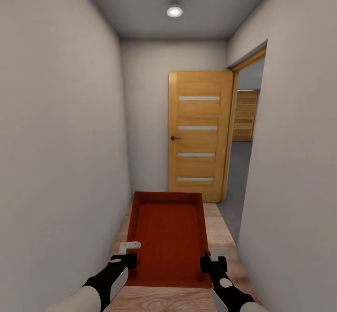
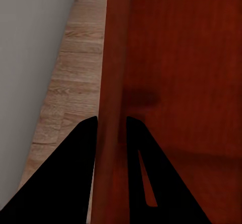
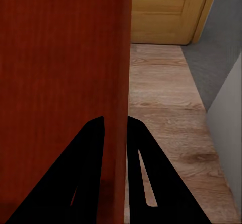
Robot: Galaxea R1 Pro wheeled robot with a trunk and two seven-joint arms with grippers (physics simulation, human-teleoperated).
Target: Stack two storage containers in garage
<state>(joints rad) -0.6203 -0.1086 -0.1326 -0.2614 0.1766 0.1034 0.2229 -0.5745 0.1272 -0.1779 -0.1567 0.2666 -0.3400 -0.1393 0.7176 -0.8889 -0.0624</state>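
Observation:
One red-orange storage container (image 1: 168,237) hangs level in front of me, held by both side walls above light wood plank flooring (image 1: 220,230) in a narrow hallway. My left gripper (image 1: 129,259) is shut on the container's left wall (image 2: 112,82), one finger on each side of it. My right gripper (image 1: 206,261) is shut on the right wall (image 3: 122,57) in the same way. The second container is out of view. Through the doorway at the right, dark grey concrete floor (image 1: 236,171) shows.
White walls close in on both sides of the hallway (image 1: 61,162). A wood-panelled door (image 1: 199,134) with frosted strips stands open ahead against the end wall, beside the doorway at the right. A ceiling lamp (image 1: 174,10) glows above.

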